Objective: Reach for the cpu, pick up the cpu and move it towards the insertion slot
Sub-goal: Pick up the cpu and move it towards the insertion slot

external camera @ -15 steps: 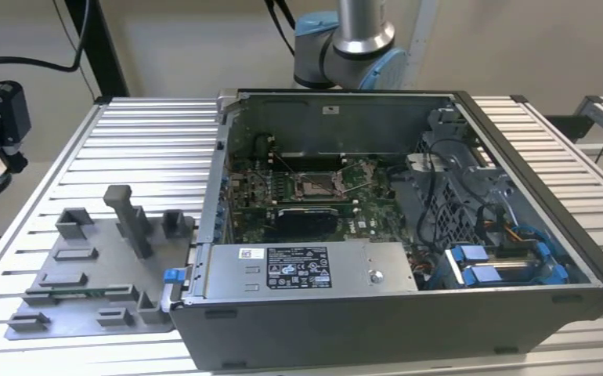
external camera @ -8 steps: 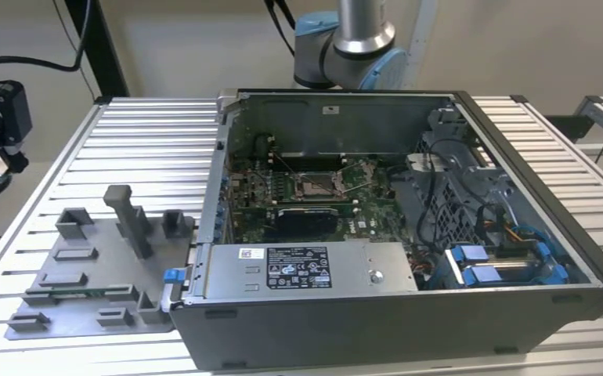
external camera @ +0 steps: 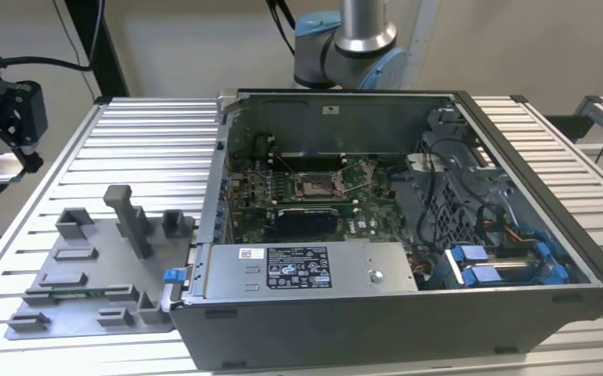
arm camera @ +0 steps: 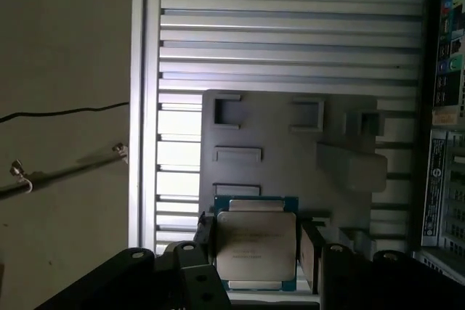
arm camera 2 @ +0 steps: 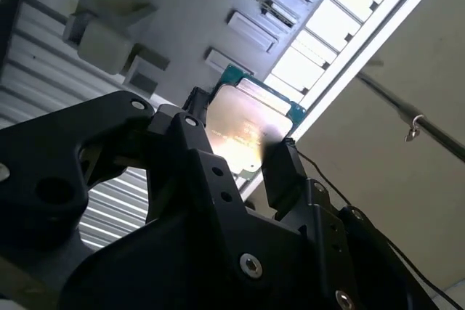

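Tool [arm camera: 258, 248] pinching the cpu [arm camera: 254, 241] by two edges over the grey plate [arm camera: 290, 157], where so narrow a hold may let it slip.

The fixture plate [external camera: 92, 291] is lying on the worktop [external camera: 145, 133], at the exterior view's left of the case [external camera: 385, 329] (insertion slot [external camera: 314, 186] sitting inside).

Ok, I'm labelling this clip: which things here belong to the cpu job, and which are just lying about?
Job: small flat silver-topped square cpu, clamped in the jaws; square metal-framed insertion slot on the green motherboard.
Lying about: grey plastic fixture plate with blocks; silver metal power supply box; blue plastic drive brackets.
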Motion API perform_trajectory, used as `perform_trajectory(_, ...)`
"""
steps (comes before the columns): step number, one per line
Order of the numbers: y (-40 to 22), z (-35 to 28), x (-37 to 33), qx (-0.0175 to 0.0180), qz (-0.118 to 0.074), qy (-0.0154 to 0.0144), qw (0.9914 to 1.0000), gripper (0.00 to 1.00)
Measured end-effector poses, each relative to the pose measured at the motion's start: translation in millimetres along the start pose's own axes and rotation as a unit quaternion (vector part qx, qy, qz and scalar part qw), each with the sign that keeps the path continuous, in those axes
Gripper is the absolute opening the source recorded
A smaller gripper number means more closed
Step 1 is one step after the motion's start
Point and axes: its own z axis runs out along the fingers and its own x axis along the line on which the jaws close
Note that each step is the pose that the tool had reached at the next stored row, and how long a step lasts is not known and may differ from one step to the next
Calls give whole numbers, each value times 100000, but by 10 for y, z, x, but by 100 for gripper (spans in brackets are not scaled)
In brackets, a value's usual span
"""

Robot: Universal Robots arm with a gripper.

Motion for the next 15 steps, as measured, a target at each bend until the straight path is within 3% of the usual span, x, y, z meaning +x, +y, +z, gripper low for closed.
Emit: perform_trajectory(15,-4,-3,-243,-2,0,51,100000,0)
